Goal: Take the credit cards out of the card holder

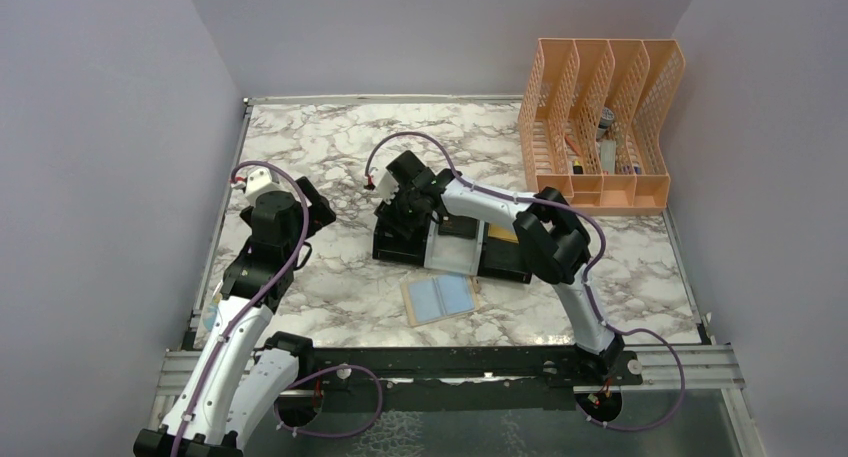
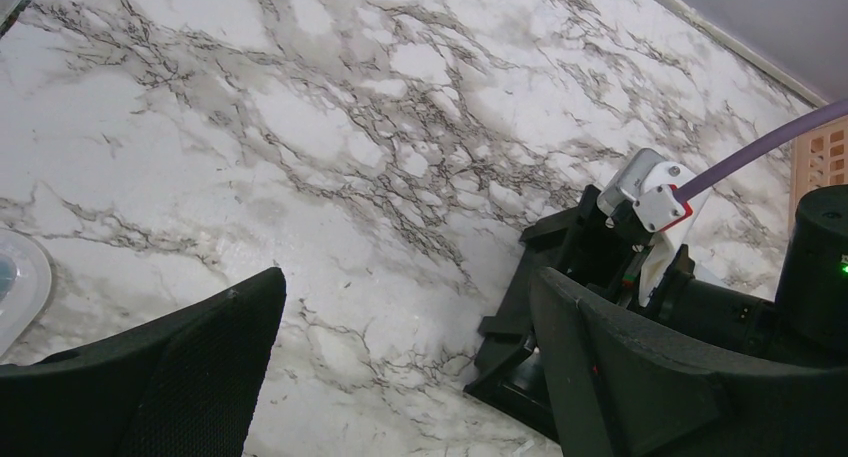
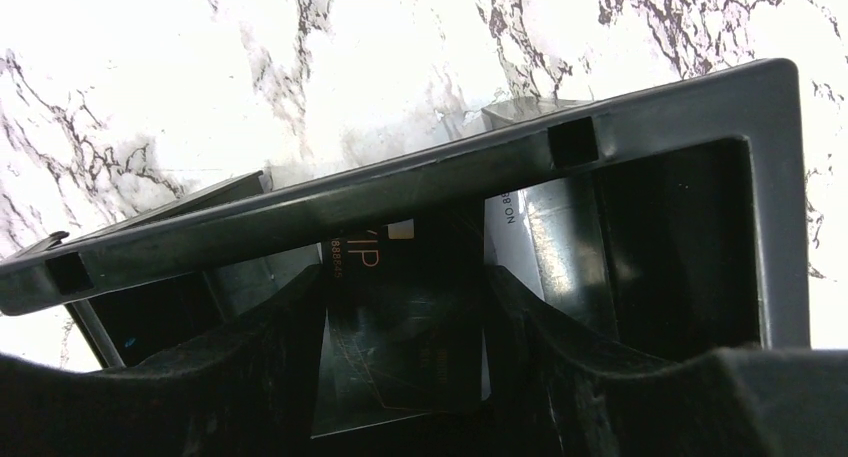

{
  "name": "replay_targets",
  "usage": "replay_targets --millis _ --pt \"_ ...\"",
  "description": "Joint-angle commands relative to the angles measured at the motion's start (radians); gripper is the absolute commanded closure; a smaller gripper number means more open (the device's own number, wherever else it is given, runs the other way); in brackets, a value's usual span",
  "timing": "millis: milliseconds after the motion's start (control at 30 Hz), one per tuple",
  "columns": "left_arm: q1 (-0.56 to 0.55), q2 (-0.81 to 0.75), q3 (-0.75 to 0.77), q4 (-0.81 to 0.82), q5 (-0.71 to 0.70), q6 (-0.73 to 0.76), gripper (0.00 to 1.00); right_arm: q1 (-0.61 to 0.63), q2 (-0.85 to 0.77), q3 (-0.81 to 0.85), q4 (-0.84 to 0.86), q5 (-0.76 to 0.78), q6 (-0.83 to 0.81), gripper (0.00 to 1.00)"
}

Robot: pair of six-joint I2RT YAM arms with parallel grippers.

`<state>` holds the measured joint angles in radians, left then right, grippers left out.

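Our top view sits above and behind the arm bases [image 1: 610, 362], looking down and forward from far enough back to hold the whole marble table [image 1: 330, 147] and both arms. Our left wrist view rides just behind the left gripper [image 2: 405, 282], slanting down from well above bare marble. Off to that hand's right it catches the black bin [image 2: 505, 327] and the right arm's wrist [image 2: 650, 192], which the top view shows too. Our right wrist view looks past the right gripper [image 3: 400, 277] from very near, straight into that bin, whose rim crosses the view just beyond that hand.
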<state>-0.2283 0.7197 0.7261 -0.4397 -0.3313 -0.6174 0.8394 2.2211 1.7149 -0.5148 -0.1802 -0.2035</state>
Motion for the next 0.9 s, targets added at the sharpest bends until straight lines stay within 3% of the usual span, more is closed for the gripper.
replay_targets --millis 0,333,867 --pt "0.006 -0.019 0.016 -0.007 -0.031 0.019 0.05 0.001 -0.007 0.041 -0.080 -0.039 0.042 0.59" --pt "0.006 -0.020 0.014 -0.012 -0.033 0.035 0.05 -0.009 -0.015 0.084 -0.129 -0.093 0.044 0.55" --pt "0.006 0.022 -0.009 -0.004 0.060 0.019 0.05 -0.020 -0.045 0.039 -0.067 -0.161 0.091 0.51"
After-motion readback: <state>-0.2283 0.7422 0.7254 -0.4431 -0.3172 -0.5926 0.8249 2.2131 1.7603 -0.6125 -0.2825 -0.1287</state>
